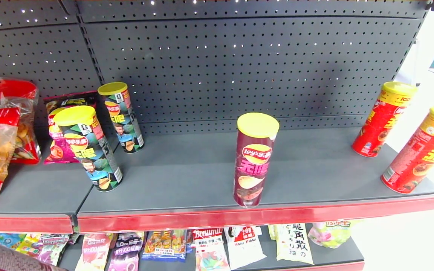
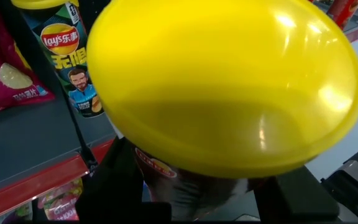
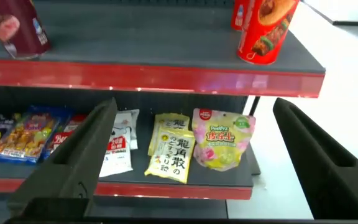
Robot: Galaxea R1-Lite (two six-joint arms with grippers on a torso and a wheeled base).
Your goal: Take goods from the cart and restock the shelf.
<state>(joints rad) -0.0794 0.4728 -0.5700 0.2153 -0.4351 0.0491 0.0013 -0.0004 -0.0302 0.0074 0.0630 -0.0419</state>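
Yellow plastic, the lid of a maroon crisp can, sits right under the left wrist camera. The left gripper is clamped on the can's body, a dark finger on either side. The can hangs in front of the shelf, out past its red front lip and near the dark-printed cans. The right gripper has its fingers apart and holds nothing; it sits lower, facing the sweet packets on the tier below.

By my reading, the step in hand is setting this can on the shelf. A matching maroon can stands close to the front lip, with bare deck between it and the dark-printed cans, so that gap looks the sensible spot. To do it well, bring the base above the lip before going in. Hold the can upright and lower it until the base sits flat before letting go, since a tall narrow can tips easily. Leave room on both sides so the fingers can part without nudging a neighbour. The red cans at the far right stand well apart from that spot.
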